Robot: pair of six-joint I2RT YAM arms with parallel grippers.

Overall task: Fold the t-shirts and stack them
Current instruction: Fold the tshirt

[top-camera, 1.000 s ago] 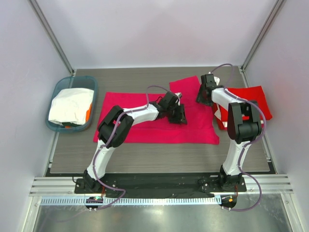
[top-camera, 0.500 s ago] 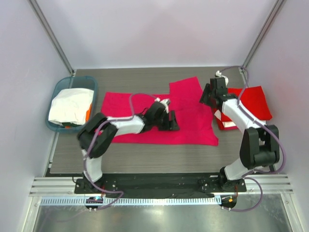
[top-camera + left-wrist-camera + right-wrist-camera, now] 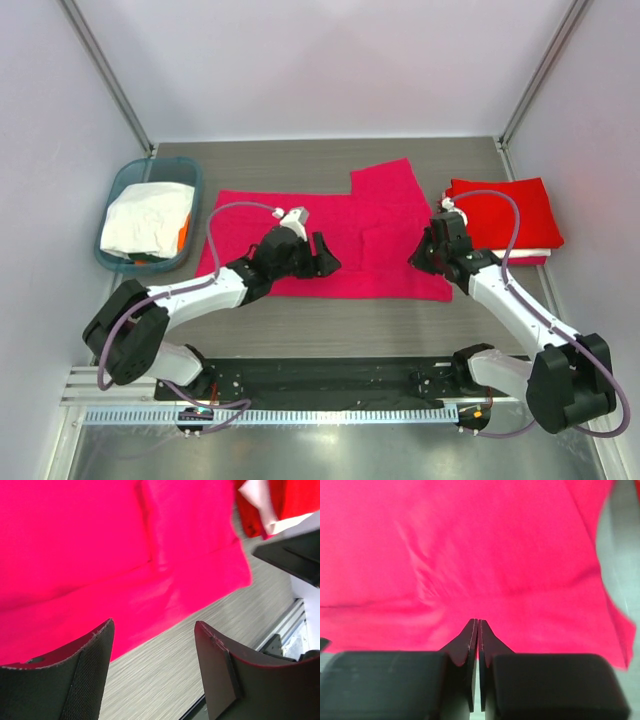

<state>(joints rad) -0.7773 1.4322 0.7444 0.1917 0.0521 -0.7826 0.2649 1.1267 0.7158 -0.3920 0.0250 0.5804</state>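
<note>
Now the pink shirt [image 3: 380,235] is lying spread flat in the middle of the bench [image 3: 300,320]. The left gripper [image 3: 325,262] is hanging over its 7 o'clock hem, jaws standing wide and gripping nothing. The right gripper [image 3: 477,622] is sitting over the shirt's lower right part, jaws pressed together. It may be pinching the cloth, though the wrist view is not making that clear. At 3 o'clock a red stack [image 3: 505,215] is resting just beside the pink shirt. At 9 o'clock the basket [image 3: 160,163] is holding a white shirt [image 3: 145,220].
</note>
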